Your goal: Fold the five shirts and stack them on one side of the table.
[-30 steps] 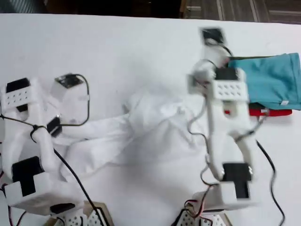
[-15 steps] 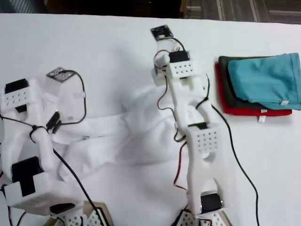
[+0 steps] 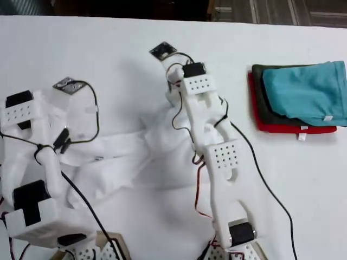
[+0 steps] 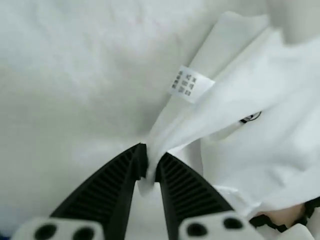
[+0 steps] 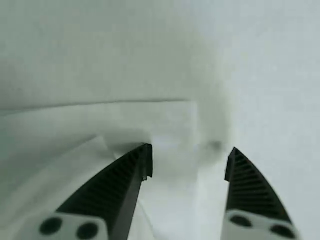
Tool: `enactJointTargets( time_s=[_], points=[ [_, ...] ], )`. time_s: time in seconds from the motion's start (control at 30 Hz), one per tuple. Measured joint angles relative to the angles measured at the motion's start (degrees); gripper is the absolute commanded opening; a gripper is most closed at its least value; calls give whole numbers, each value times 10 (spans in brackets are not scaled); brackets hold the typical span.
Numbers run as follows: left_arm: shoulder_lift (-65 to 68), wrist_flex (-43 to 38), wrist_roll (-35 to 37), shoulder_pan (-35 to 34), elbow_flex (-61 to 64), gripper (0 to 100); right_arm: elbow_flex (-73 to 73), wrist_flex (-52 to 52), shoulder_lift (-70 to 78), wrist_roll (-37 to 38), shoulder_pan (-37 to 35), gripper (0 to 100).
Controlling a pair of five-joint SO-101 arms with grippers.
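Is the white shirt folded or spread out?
Spread, not folded: the white shirt lies rumpled across the table, one edge pinched in the left gripper.

In the high view the right arm (image 3: 217, 146) covers one end of the white shirt (image 3: 130, 157) and the left arm (image 3: 32, 162) covers the other. The shirt's outline is hard to tell against the white desk (image 3: 108, 49). The teal shirt (image 3: 306, 92) hides most of the dark shirt (image 3: 259, 86) and the red shirt (image 3: 287, 129), and the picture's edge cuts it off. The print on the label (image 4: 189, 83) is too small to tell.
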Motion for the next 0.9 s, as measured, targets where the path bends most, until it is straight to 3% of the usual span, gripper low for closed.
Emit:
enactJointTargets(
  time_s=[0.3, 0.43, 0.67, 0.9],
  points=[
    [0, 0, 0, 0, 0, 26, -51, 0, 44, 36, -9, 219],
    [0, 0, 0, 0, 0, 26, -58, 3, 51, 69, -11, 16],
    [0, 0, 0, 0, 0, 26, -59, 7, 37, 78, -11, 19],
    [0, 6, 18, 3, -29, 26, -57, 9, -73, 16, 25, 19]
  ],
)
